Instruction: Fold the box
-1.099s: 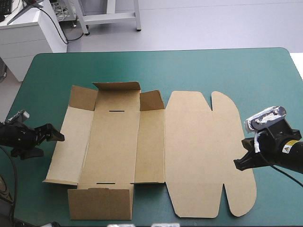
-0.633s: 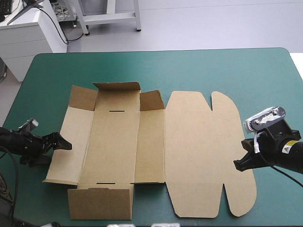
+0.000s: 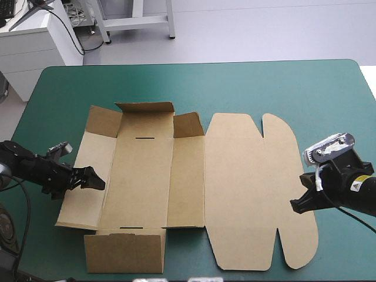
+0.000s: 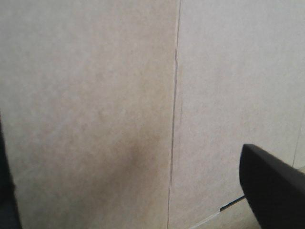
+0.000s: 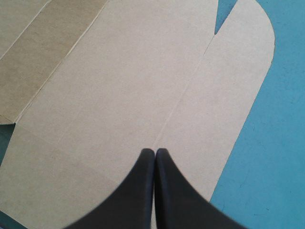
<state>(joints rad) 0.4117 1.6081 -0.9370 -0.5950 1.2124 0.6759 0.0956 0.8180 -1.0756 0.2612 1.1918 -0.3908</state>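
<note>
I see the box point(image 3: 176, 176) mostly flat in the middle of the surface point(image 3: 264, 88), long axis left to right. The left fingers point(image 3: 94, 183) reach low over its left panel, spread apart. The right fingers point(image 3: 296, 204) hover at the right flap, pressed together, holding nothing.

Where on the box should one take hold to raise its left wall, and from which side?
Probably the left panel of the box, at its free outer edge, from the table's left. It lies flat beyond a crease; the open left tool hovers over it.
</note>
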